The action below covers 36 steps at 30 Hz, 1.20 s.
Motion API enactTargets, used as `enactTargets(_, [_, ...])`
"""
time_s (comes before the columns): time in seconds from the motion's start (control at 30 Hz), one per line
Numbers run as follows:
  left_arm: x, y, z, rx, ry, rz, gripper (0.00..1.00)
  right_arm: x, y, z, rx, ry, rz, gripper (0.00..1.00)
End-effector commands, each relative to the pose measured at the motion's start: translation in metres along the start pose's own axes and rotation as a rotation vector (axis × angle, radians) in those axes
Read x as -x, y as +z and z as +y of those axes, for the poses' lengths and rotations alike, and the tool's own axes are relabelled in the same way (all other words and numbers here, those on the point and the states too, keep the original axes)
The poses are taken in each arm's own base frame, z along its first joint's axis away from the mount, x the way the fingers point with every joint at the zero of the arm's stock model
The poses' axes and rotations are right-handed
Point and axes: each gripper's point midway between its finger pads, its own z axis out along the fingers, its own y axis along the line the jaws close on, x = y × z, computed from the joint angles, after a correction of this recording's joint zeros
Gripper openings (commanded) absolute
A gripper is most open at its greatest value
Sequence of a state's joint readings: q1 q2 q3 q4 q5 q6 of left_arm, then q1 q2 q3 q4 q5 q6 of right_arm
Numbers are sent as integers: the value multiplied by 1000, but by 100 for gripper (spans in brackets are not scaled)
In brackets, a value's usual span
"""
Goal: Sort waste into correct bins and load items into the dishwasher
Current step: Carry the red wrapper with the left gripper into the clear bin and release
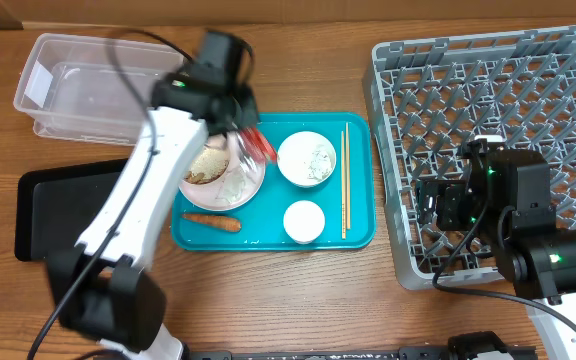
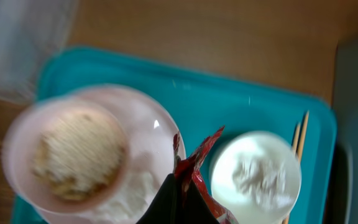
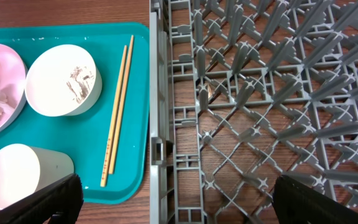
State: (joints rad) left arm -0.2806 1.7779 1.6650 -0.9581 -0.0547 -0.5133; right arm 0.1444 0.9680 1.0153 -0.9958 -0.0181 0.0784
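The red foil wrapper (image 2: pixel 199 163) is thin, light and crinkly, probably slippery. It hangs well above the plate (image 2: pixel 149 118) on the teal tray (image 1: pixel 353 230). The left end effector (image 2: pixel 180 186) seems clamped on one edge of it, though this view is blurred. The clear tub (image 1: pixel 78 95) lies up-left of the tray, with bare surface (image 1: pixel 298 75) between. The right end effector (image 3: pixel 178 200), jaws apart, hovers over the rack (image 1: pixel 528 100) right of the tray.

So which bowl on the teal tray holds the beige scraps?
The bowl sitting on the pink plate; the other bowl, beside the chopsticks, shows only faint smears.
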Motion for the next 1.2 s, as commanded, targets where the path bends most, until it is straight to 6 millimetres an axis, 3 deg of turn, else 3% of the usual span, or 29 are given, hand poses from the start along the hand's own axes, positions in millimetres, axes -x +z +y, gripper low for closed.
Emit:
enactTargets(0.0, [61, -47, 51, 172, -64, -244, 4, 12, -9, 0, 0, 6, -38, 100])
enactTargets(0.3, [116, -39, 135, 294, -242, -385, 4, 10, -9, 0, -1, 6, -30, 100])
enactTargets(0.5, [131, -3, 175, 340, -304, -384, 4, 6, -9, 0, -3, 7, -16, 100])
enactTargets(0.67, [132, 28, 189, 361, -318, -363, 7, 5, -9, -1, -4, 7, -9, 100])
enactTargets(0.8, [123, 43, 193, 378, -313, -319, 34, 5, -9, -1, -4, 7, -9, 100])
enactTargets(0.93, [120, 39, 188, 359, -307, -304, 22, 5, -9, -1, -4, 7, -9, 100])
enactTargets(1.0, [120, 29, 173, 291, -284, -292, 21, 5, -9, -1, -4, 7, -9, 100])
enactTargets(1.17, [94, -9, 105, -23, -236, -173, 42, 5, -9, -1, -4, 7, -8, 100])
